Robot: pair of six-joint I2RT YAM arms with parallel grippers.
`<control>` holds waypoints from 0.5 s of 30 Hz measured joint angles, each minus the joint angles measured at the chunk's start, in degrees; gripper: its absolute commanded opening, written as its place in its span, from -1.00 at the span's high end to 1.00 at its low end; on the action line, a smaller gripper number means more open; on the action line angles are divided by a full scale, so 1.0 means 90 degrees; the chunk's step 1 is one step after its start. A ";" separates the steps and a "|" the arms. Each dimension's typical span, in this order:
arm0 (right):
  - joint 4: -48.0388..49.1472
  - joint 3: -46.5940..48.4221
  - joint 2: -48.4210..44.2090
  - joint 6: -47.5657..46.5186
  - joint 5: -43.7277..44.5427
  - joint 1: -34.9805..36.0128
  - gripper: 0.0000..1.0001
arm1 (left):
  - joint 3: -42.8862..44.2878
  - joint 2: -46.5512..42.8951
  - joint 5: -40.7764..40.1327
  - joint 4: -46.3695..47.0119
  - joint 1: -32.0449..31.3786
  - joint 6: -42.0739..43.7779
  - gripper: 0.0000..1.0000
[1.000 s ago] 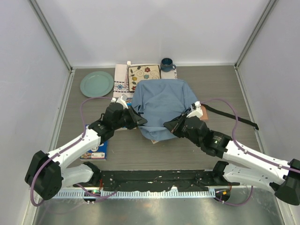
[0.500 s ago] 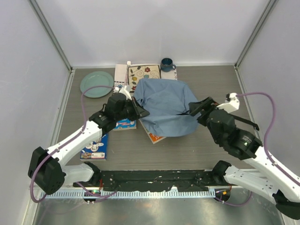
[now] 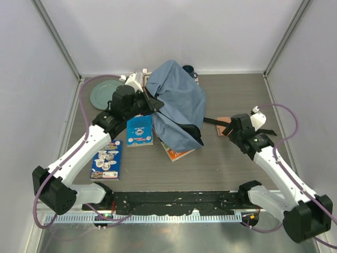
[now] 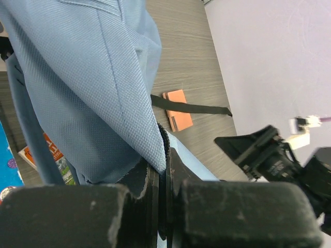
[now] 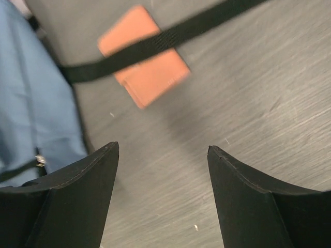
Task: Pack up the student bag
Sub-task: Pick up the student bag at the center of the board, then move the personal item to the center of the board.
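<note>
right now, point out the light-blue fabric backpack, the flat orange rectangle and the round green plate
light-blue fabric backpack (image 3: pixel 179 103), top external view, middle of its fabric body
flat orange rectangle (image 5: pixel 152 77), right wrist view, bare face near its middle
round green plate (image 3: pixel 101 96), top external view, bare left half

The student bag (image 3: pixel 176 100) hangs mid-tabletop from the left gripper (image 3: pixel 152 104) at its left edge. A plate (image 3: pixel 100 96) lies far left and a mug (image 3: pixel 188 68) behind the bag. Two books, the nearer book (image 3: pixel 107 159) and the farther book (image 3: pixel 139 130), lie left of the bag, and a third book (image 3: pixel 179 153) is partly under it. To its right, a strap (image 5: pixel 170 33) crosses a flat card (image 5: pixel 155 77).
</note>
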 measured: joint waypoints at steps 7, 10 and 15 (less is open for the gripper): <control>0.0593 -0.0238 0.1256 -0.0350 -0.0845 -0.0248 -0.50 | -0.0005 -0.0129 0.0112 -0.0129 0.0010 0.0185 1.00; 0.0855 0.0036 0.1848 -0.0554 -0.0937 -0.0294 -0.51 | -0.0070 -0.0415 0.0049 -0.0277 0.0010 0.0296 1.00; 0.1214 0.0619 0.2897 -0.0801 -0.0911 -0.0325 -0.52 | -0.0345 -0.1071 -0.0153 -0.0466 0.0012 0.0430 1.00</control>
